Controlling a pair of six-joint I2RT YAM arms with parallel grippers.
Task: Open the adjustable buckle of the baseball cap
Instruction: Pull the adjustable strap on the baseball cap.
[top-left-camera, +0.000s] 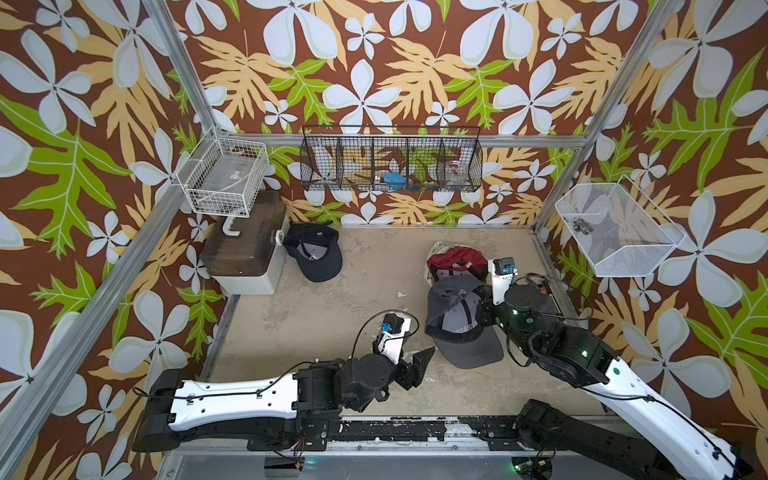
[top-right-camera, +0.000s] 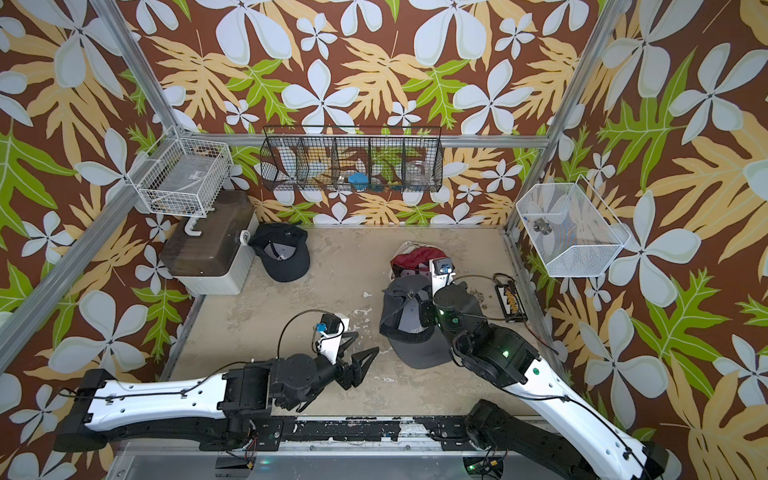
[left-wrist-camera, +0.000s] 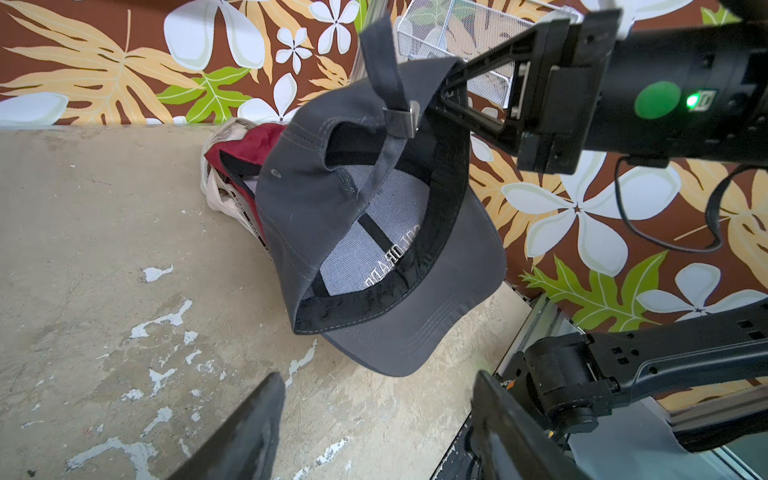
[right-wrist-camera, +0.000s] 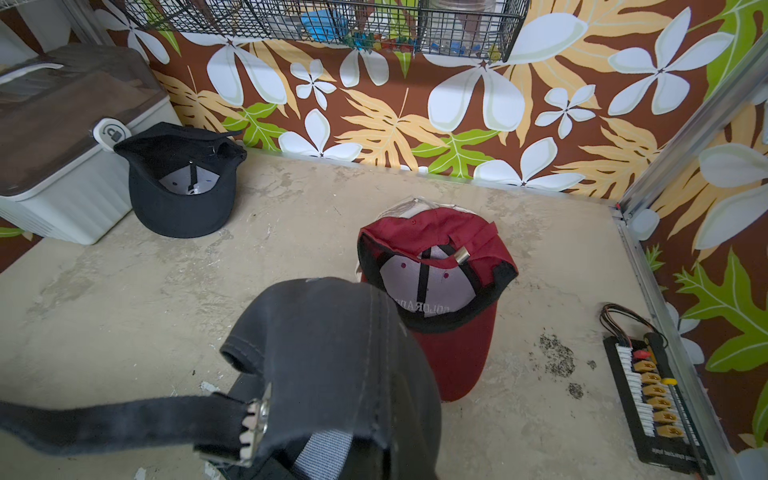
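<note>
grey cap (left-wrist-camera: 299, 199) hangs from the right gripper (left-wrist-camera: 445, 90), jaws pinched on it; left gripper (top-right-camera: 366, 342) is near, jaws wide.

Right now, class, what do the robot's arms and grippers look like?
Left arm and right arm: white shells, black joints, thin black cables; green dots and lights on the right. Left gripper and right gripper: black triangular fingers.
</note>
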